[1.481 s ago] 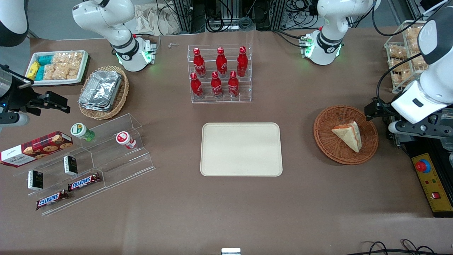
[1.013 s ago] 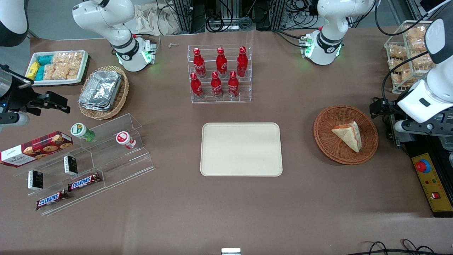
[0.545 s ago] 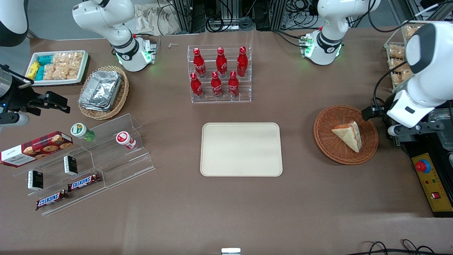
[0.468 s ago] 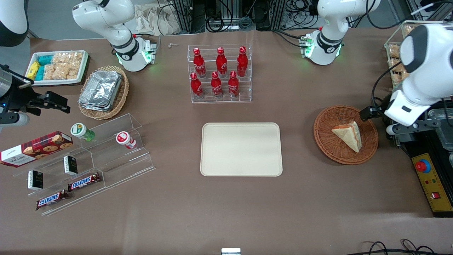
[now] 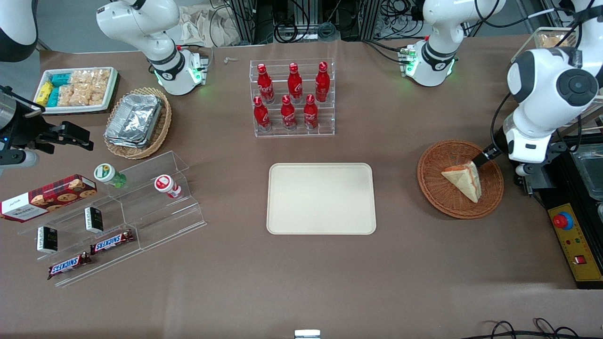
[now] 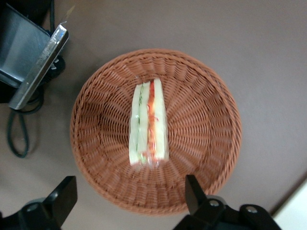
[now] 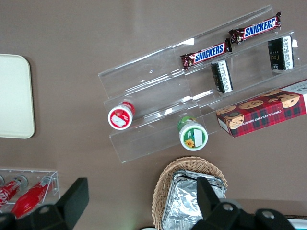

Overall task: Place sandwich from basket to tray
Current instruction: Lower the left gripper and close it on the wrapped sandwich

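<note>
Gripper (image 6: pixel 129 203) — finger bases cut off by the wrist view's edge, mostly hidden under its arm from the front. Tray (image 6: pixel 293 211) — only a corner shows in the wrist view.

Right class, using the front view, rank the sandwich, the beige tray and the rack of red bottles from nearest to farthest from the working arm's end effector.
1. The sandwich, in the basket, just below the open end effector.
2. The tray, mid-table.
3. The bottle rack, farther from the camera than the tray.
</note>
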`<state>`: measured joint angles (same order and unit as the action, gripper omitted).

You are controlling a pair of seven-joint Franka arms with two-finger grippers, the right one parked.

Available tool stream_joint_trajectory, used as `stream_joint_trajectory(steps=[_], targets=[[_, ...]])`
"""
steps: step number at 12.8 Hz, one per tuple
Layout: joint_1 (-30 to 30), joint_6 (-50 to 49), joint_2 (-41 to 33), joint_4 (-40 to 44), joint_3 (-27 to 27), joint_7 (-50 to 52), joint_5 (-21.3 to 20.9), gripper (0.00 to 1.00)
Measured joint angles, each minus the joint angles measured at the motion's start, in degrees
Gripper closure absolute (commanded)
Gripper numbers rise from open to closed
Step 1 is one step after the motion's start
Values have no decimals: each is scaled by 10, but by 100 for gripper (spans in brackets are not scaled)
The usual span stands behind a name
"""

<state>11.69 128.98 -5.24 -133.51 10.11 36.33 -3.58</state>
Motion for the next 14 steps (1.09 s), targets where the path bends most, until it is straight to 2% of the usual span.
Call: stream_joint_trajectory(steps=[4,9,10,11,12,14], targets=[[9,132,54,-56,0,72,1,0],[9,163,116,-61,0,113,1,0],[9,164,123,-62,0,114,1,9],[9,165,128,-62,-1,115,1,52],[9,165,132,-62,-2,115,1,100],[10,168,133,-62,-3,118,1,100]])
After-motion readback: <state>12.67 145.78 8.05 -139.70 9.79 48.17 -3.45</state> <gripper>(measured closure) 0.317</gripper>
